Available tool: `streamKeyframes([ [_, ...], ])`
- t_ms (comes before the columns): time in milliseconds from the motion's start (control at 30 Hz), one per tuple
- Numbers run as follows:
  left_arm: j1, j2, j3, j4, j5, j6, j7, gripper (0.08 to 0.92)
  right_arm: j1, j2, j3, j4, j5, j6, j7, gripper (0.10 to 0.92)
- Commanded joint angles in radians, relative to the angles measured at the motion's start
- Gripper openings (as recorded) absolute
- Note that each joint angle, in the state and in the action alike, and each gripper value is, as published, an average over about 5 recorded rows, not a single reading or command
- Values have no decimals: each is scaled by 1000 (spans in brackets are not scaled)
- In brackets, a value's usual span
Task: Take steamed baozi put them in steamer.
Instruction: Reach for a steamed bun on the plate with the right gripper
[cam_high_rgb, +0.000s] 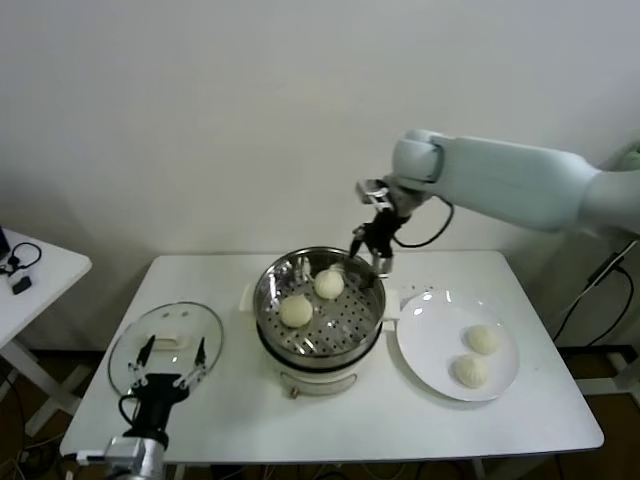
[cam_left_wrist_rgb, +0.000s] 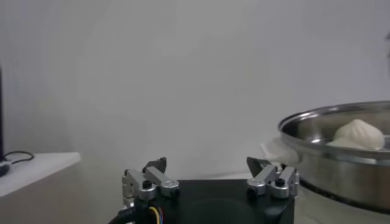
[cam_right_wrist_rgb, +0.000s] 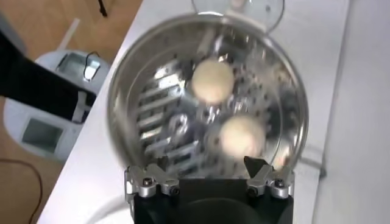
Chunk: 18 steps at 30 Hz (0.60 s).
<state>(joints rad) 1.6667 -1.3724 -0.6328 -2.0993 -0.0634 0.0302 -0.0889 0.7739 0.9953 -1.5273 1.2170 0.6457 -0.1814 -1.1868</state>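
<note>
White bench (cam_high_rgb: 520, 420) against pale wall. Steamer (cam_high_rgb: 275, 315) at centre, two steamed baozi (cam_high_rgb: 295, 310) inside; two more on plate (cam_high_rgb: 430, 345) beside it. Right claw (cam_high_rgb: 377, 240) above steamer's far rim — wide, empty. Left claw (cam_high_rgb: 172, 358) wide, parked over glass lid (cam_high_rgb: 125, 365). Next: swing across to plate, descend squarely over one bun, close gently — soft dough.

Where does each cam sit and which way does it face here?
Head: high on the robot, looking forward and down at the white table; both arms show.
Left wrist: low by the table, facing sideways at the wall; the open left hand shows.
Right wrist: above the round shiny steel steamer basket, looking down; the open right hand shows.
All three views share that steamer and a cream-white bun inside it.
</note>
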Motion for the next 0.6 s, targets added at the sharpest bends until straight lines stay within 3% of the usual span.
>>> streamKeyframes([
  [33,-20,7,-6,2,-27,51,-41,823,-29,-325,-1,128,-246,23,-32,823],
  [367,-21,5,-21,8,-28,54,-46,823,-332,-484,160,126,-474,60,28,823],
  [600,-20,2,-23,5,-24,68,-54,823,-522,-486,305,99,-532,76,45,823],
])
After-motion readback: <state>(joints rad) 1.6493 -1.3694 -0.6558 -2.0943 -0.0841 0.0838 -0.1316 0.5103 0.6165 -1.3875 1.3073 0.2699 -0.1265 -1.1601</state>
